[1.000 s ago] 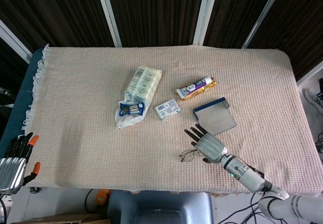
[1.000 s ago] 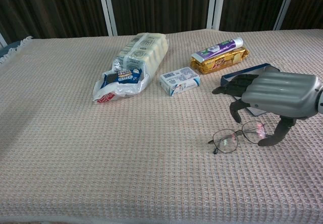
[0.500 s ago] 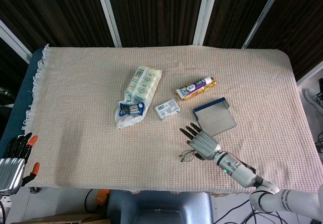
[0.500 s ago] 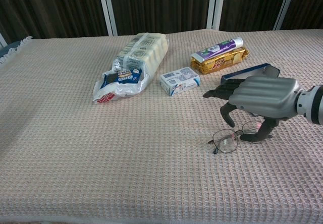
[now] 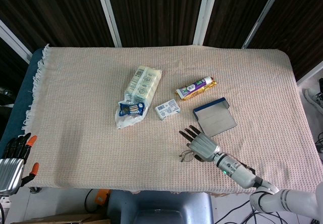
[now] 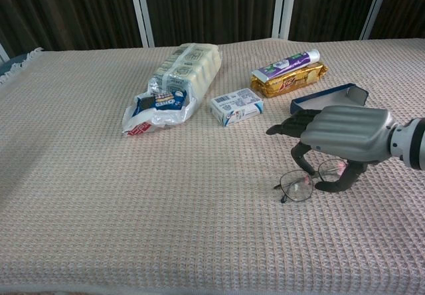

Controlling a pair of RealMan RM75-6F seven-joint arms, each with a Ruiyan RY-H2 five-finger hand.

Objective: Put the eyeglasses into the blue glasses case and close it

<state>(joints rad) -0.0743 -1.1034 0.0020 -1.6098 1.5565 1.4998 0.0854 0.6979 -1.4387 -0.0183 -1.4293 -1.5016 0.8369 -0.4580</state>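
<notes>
On the beige waffle-weave cloth covering the desk, thin-rimmed eyeglasses lie flat at about five o'clock. Right hand hovers over them, thumb and fingers curled down around the frame; actual grip cannot be told. Blue glasses case lies open just beyond, toward one o'clock. Left hand hangs off the desk's edge at eight o'clock, fingers apart. Dark panelled wall behind.

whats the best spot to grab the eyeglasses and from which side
Probably at the bridge, or the rim beside it, pinched from above. The eyeglasses lie flat on the cloth, so only a top-down pinch gets fingers around the thin wire frame. The right hand is above their right lens, thumb and a finger reaching down at it.
</notes>
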